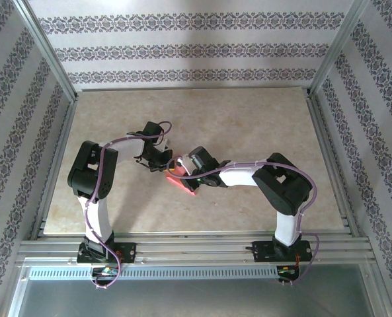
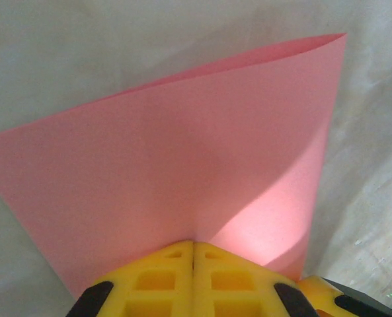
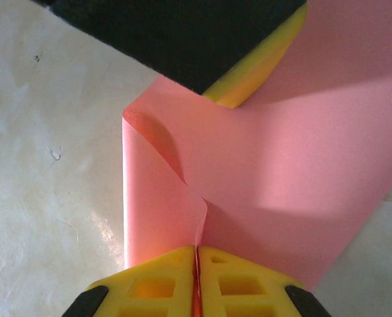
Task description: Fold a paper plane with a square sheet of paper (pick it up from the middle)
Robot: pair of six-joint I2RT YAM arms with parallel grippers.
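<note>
You had a pale beige, marbled tabletop (image 1: 248, 125) under the arms, lightly scuffed and speckled where the wrist cameras looked down on it. White wallpapered walls with bands of dark ornamental pattern (image 1: 182, 49) closed it in on three sides, and bare aluminium frame rails (image 1: 196, 246) ran along the near edge, with a slotted metal strip (image 1: 156, 272) just in front of them. Purple cables (image 1: 104, 173) were laced along both arms.

The thin pink-red square sheet of paper (image 2: 182, 165) sat near the middle of the tabletop, held between the two arms, low over the surface; you could not tell from the overhead view whether it touched. It was not flat: one side rose in a curved flap, and in the right wrist view an edge had curled over on itself.

Your left gripper (image 2: 194, 254) had its yellow jaws pressed together on the near edge of the sheet. Your right gripper (image 3: 197, 256) was likewise clamped, a sliver of pink paper caught between its jaws. One black-and-yellow finger of the left gripper stood just across the sheet from the right one, lying over the paper's far part.
</note>
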